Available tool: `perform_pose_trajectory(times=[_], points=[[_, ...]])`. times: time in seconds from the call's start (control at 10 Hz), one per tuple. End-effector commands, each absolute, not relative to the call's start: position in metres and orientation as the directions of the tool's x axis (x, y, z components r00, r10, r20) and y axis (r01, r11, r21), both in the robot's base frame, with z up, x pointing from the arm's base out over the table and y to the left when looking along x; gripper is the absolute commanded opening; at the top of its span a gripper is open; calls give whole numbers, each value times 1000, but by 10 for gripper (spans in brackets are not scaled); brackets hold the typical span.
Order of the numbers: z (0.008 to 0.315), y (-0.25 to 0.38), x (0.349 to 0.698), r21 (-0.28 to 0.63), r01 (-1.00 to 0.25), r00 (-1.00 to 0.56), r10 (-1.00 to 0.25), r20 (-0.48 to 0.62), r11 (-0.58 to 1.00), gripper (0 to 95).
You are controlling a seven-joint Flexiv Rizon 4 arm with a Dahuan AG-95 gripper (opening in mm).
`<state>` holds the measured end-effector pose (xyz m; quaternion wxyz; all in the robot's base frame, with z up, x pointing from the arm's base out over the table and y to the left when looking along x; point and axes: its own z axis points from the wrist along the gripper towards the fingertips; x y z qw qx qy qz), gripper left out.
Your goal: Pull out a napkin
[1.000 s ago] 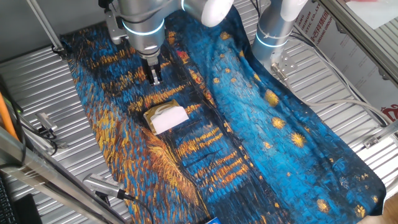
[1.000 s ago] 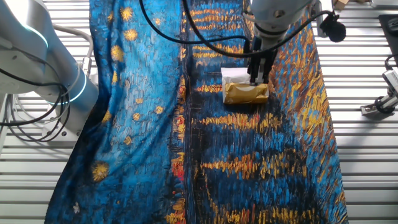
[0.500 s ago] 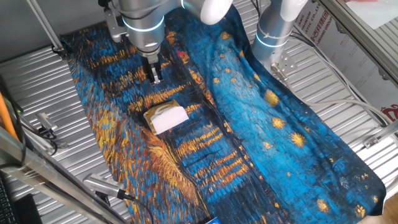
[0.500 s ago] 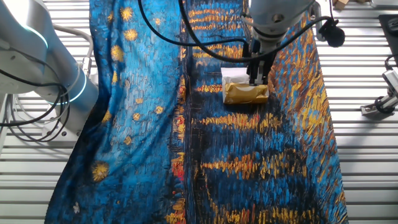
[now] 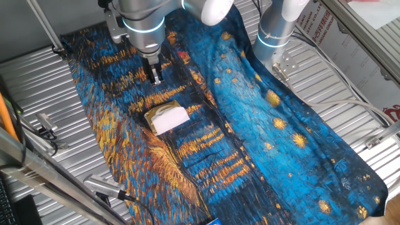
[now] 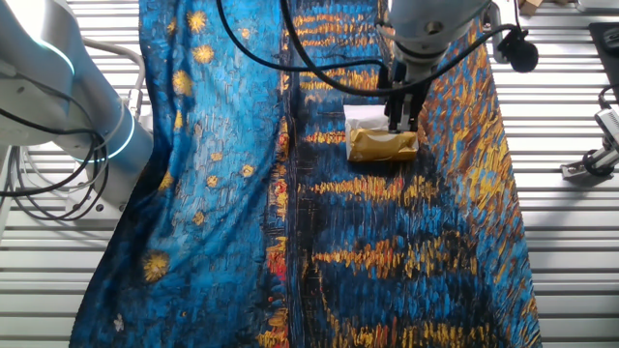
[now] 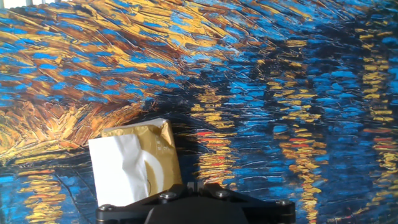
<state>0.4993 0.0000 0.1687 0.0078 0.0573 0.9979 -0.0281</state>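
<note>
Napkin [image 5: 171,120] is lying white and flat on top of the gold-tan packet [image 5: 164,111], both sitting on the blue-and-gold painted cloth [image 5: 250,125]. In the hand view the napkin [image 7: 124,167] sits at about 7 o'clock in the picture, with the packet [image 7: 163,146] peeking out at its 1 o'clock side. A curved fold or slit shows in the tissue.

Gripper [image 5: 155,76] hangs above the cloth, up at roughly 11 o'clock from the packet in one fixed view, apart from it. Nothing is held. Fingers look close together, narrow gap at most; in the other fixed view the gripper [image 6: 400,114] overlaps the packet's [image 6: 383,145] far edge, but I read that as line of sight, not contact. The hand view shows only the black gripper base, no fingertips.

Risks as I see them:
- Packet is light and loose, so pinching the tissue and lifting likely drags the whole packet up instead of freeing one sheet.
- Near-shut fingers coming down may just press the tissue flat or skid it sideways.
- A thin sheet tears if only a corner is caught.
- Going too deep could snag the cloth underneath and bunch it.
</note>
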Motion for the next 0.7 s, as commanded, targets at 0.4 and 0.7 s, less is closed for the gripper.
perform_pose_trajectory(times=[0.4,0.7], points=[[169,-1,499,-68,-70,-998,-70,-1,995,0],[169,-1,499,25,-292,-956,-292,-12,956,0]])
